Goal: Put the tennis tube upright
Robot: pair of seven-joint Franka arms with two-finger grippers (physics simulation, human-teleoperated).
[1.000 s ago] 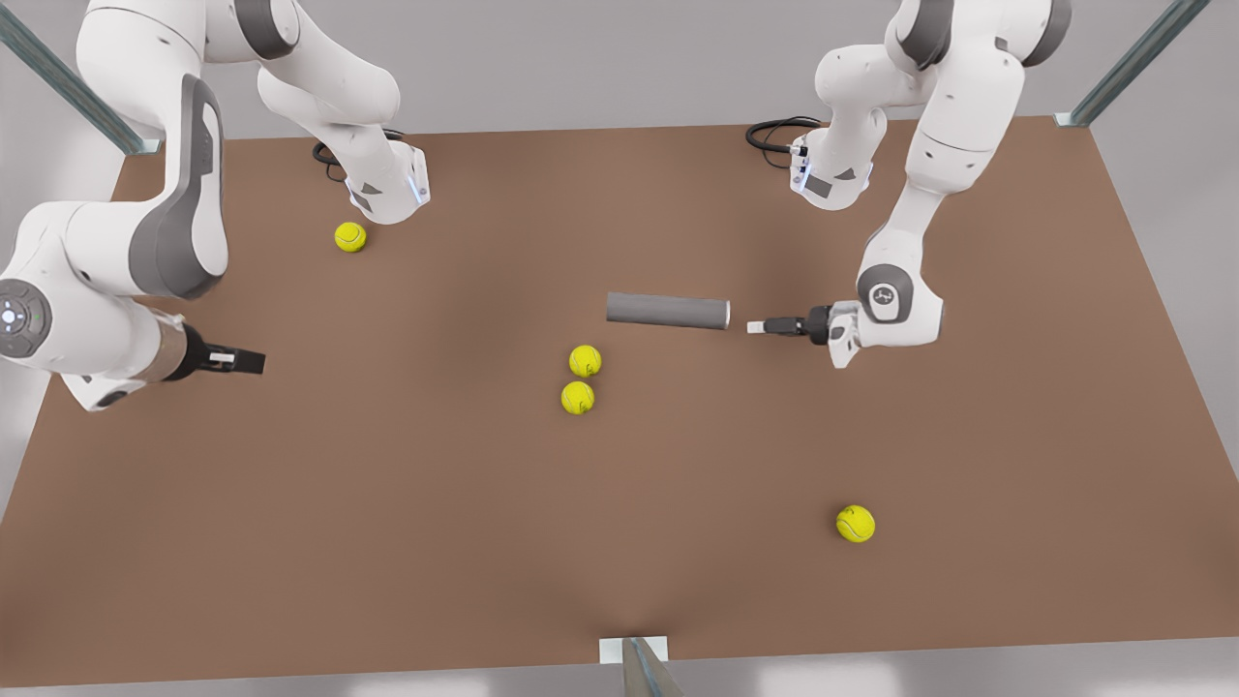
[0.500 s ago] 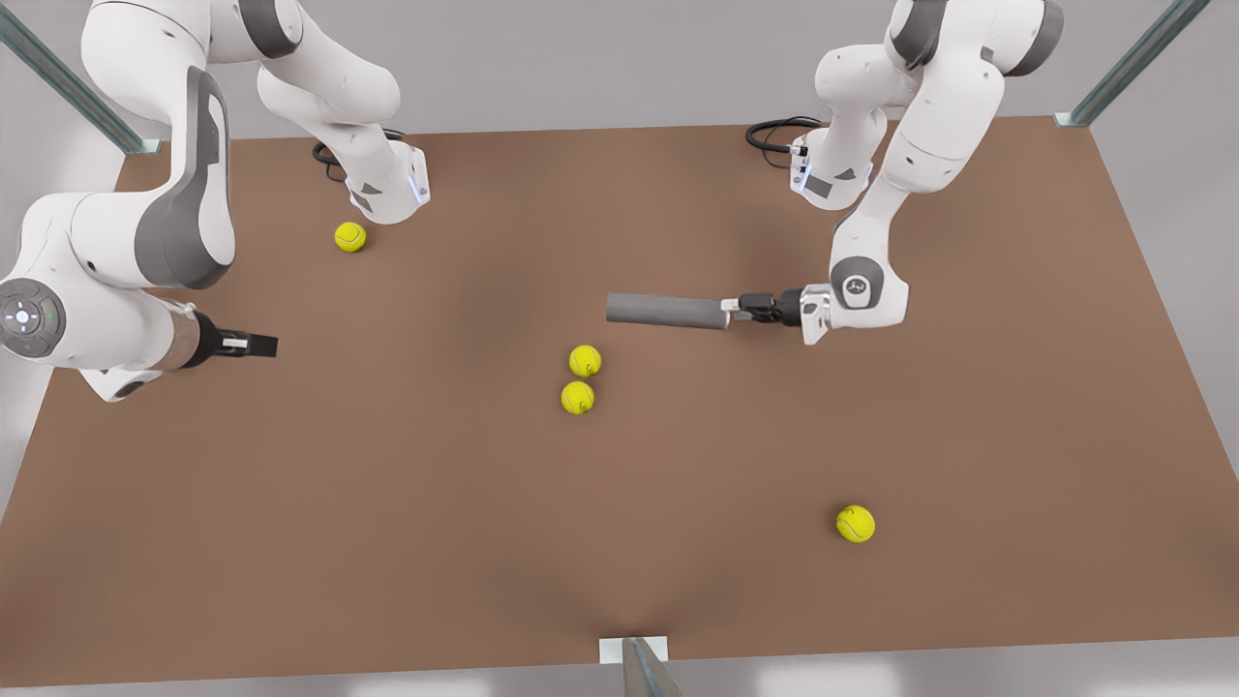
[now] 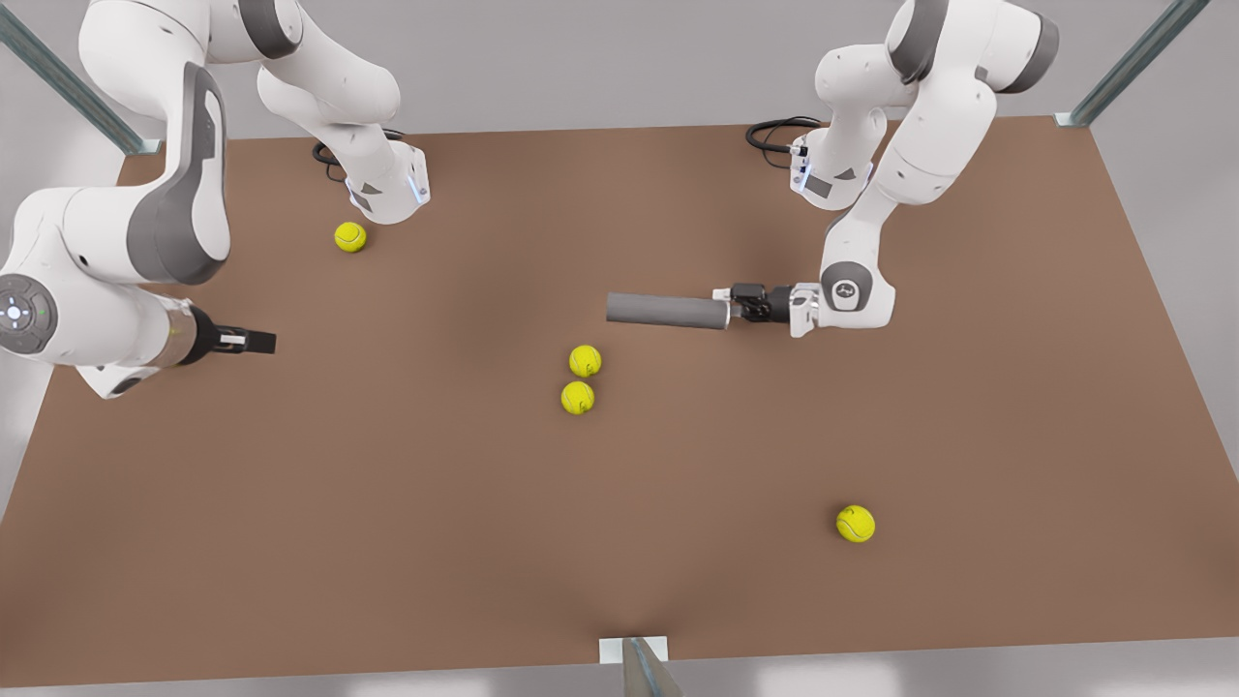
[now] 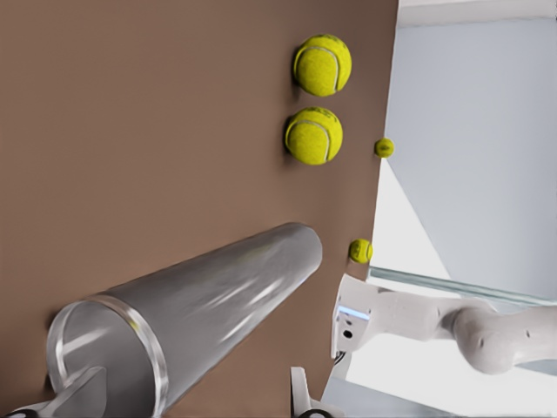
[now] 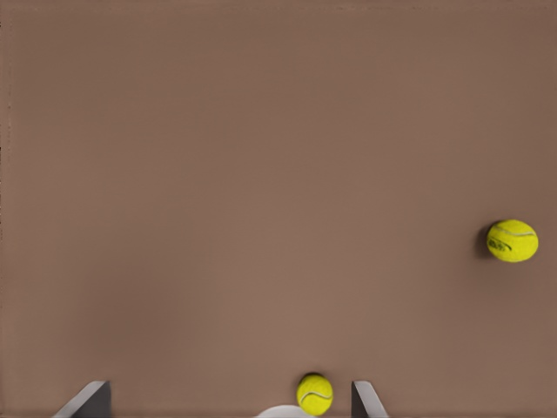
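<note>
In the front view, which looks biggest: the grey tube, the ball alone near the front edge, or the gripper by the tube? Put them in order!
1. Tube, lying flat, by far the longest.
2 and 3. Left gripper, open at the tube's end on the front view's right, and the lone ball: the gripper looks bigger, though the ball sits nearer the camera.

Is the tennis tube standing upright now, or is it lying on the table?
Lying. The tennis tube rests on its side on the table, its rimmed end at the left gripper.
</note>
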